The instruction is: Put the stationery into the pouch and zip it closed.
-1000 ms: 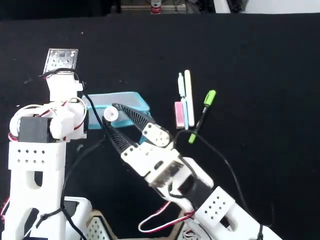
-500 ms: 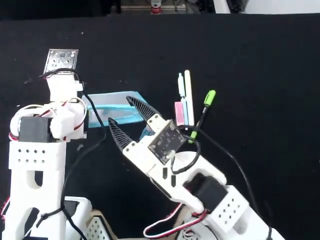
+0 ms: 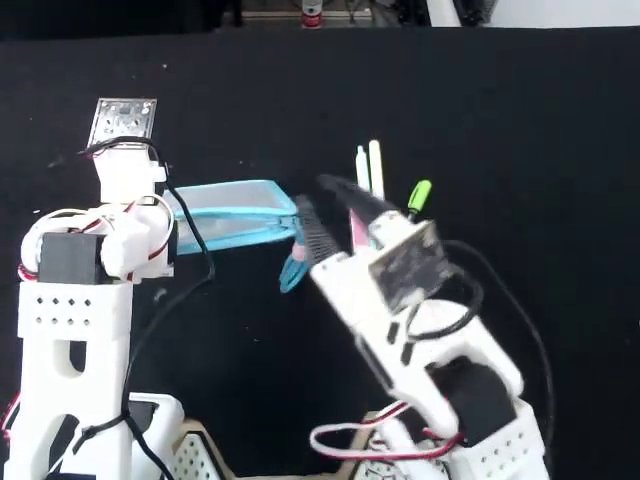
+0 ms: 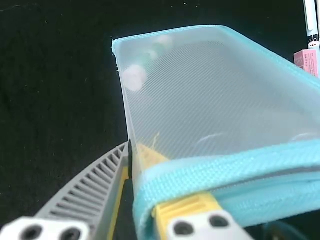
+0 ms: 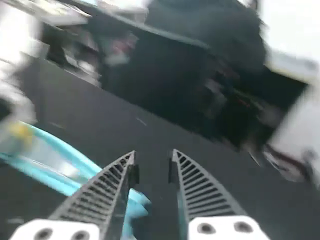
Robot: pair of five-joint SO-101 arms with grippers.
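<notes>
The pouch (image 3: 232,210) is clear mesh with light-blue trim and lies left of centre on the black table. My left gripper (image 3: 178,224) is shut on its left end; in the left wrist view the pouch (image 4: 210,100) fills the space between the grey finger (image 4: 90,195) and the yellow pad. My right gripper (image 3: 318,205) hovers open at the pouch's right end, nothing between its fingers (image 5: 107,192). A blue pull strap (image 3: 293,268) hangs below it. Just right lie a white pen (image 3: 375,162), a pale blue pen (image 3: 361,165), a pink eraser (image 3: 357,230) and a green marker (image 3: 418,195).
A small metal plate (image 3: 123,118) at the back left is mounted on the left arm. The right arm's body and cables cover the table's front right. Black tabletop stretches to the right of the stationery and behind it.
My right arm has swung to the right and turned its wrist, carrying the open gripper from over the pouch's front edge to its right end beside the stationery. The pouch's mouth now looks wider.
</notes>
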